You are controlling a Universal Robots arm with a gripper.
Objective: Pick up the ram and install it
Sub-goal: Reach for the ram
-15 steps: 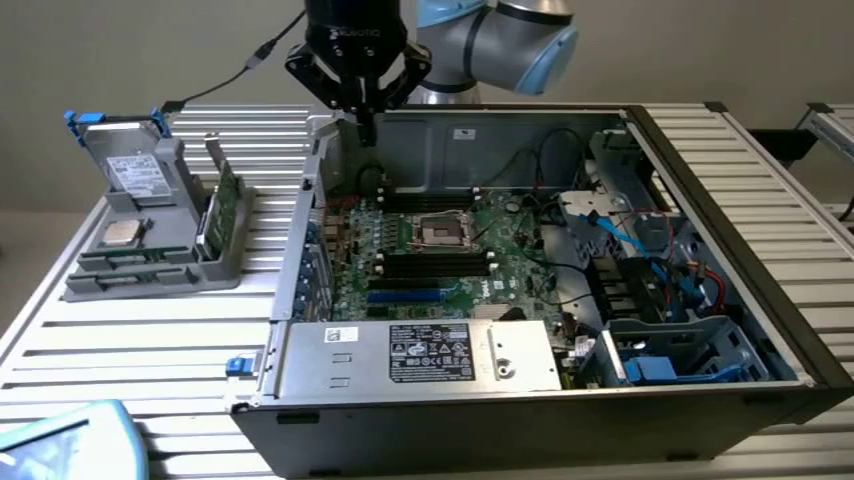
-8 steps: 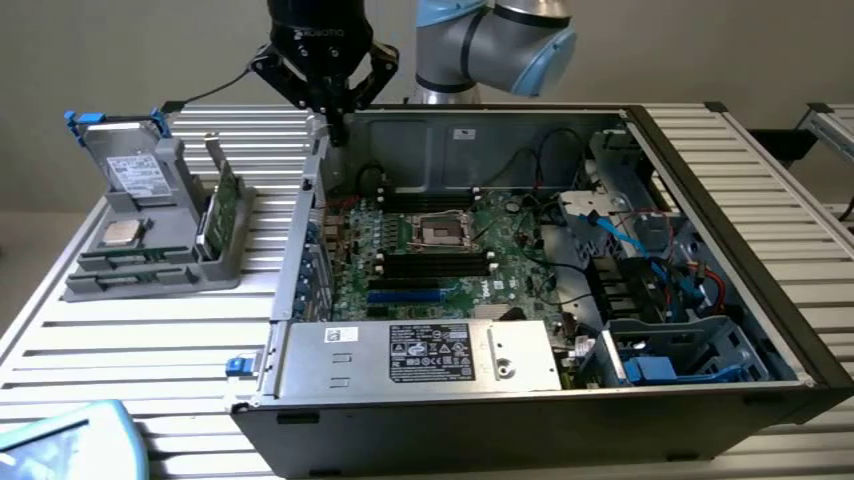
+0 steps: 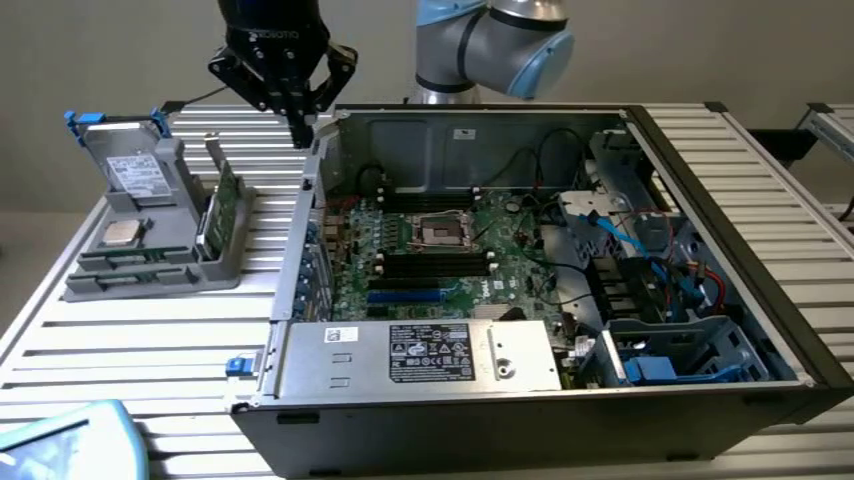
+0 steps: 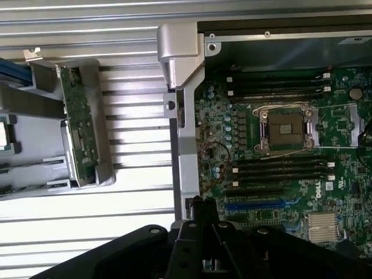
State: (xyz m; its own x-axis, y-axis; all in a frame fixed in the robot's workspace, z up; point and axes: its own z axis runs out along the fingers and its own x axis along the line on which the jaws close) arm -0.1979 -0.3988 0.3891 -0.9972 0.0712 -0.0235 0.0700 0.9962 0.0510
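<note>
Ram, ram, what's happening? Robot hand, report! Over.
Gripper shut, empty, over the case rim. Ram in the grey holder, untouched. Tall green card stands nearer the gripper.

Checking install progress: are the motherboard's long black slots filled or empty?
Empty. The long black slots on both sides of the square metal processor socket lie bare; no green stick stands in any.

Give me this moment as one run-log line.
end effector: shut, holding nothing | position: above computer case wall nearest parts holder | motherboard slots: look empty
</note>
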